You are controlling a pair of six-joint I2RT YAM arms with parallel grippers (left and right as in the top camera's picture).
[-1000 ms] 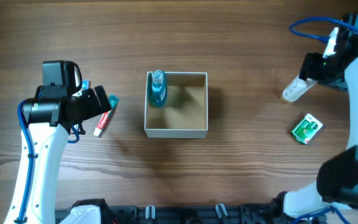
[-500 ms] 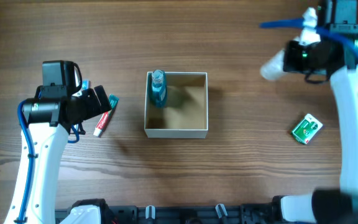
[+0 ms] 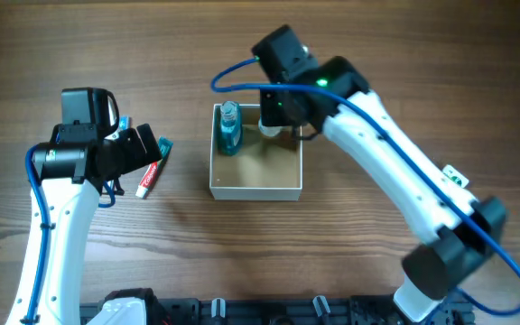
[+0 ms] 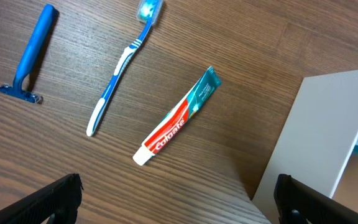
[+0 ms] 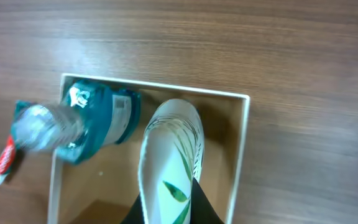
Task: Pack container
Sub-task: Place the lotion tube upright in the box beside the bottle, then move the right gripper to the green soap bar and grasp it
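The container (image 3: 255,190), a square white-walled box with a tan floor, sits mid-table. A blue mouthwash bottle (image 3: 229,128) stands in its far left corner. My right gripper (image 3: 274,121) hangs over the container's far side, shut on a white tube with green leaves (image 5: 169,158). The tube's tip points down inside the rim (image 5: 242,155), beside the bottle (image 5: 82,127). My left gripper (image 3: 149,150) is open above the table left of the box, nothing between its fingers (image 4: 55,199). A toothpaste tube (image 4: 176,118) lies just ahead of it.
A blue toothbrush (image 4: 120,74) and a blue razor (image 4: 27,59) lie on the wood left of the toothpaste. The container's white outer wall (image 4: 309,137) stands close on the left gripper's right. A green packet (image 3: 456,178) peeks out from under the right arm.
My right gripper shut on the white tube at the far right, lifted it and swung left to above the container. The left arm has not moved.
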